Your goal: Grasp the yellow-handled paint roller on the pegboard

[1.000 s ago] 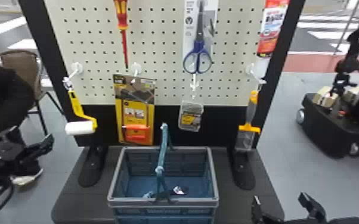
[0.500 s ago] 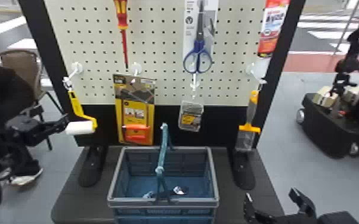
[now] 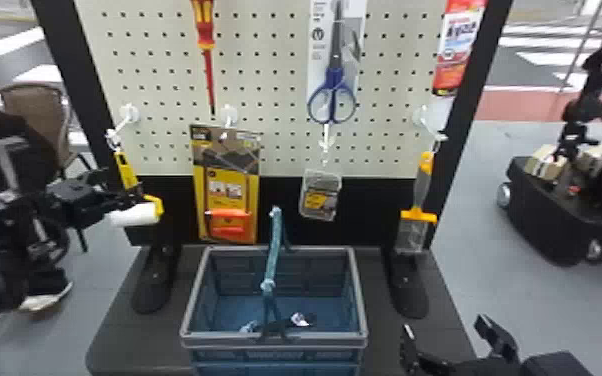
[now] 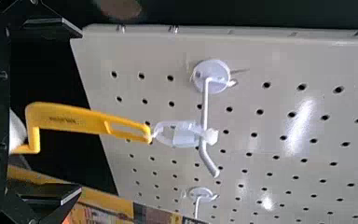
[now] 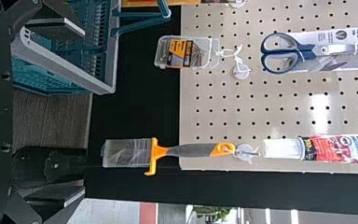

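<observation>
jaws wide, the left gripper (image 3: 110, 200) flanks the paint roller (image 3: 140, 214) on the pegboard (image 3: 275, 135): probably light, rigid, best pinched at its yellow handle (image 4: 88, 123).

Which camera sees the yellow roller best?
Left wrist view: the roller is close, its yellow handle tied to the hook. Head view shows it whole, farther off, left gripper by its white roll. Right wrist view faces scraper and scissors.

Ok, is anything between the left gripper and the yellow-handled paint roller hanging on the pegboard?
Nothing visible stands in the way. The open left gripper sits right at the white roller end of the yellow-handled paint roller. The left wrist view shows the handle lying between its jaws, with only the black panel and the cream perforated pegboard behind.
</observation>
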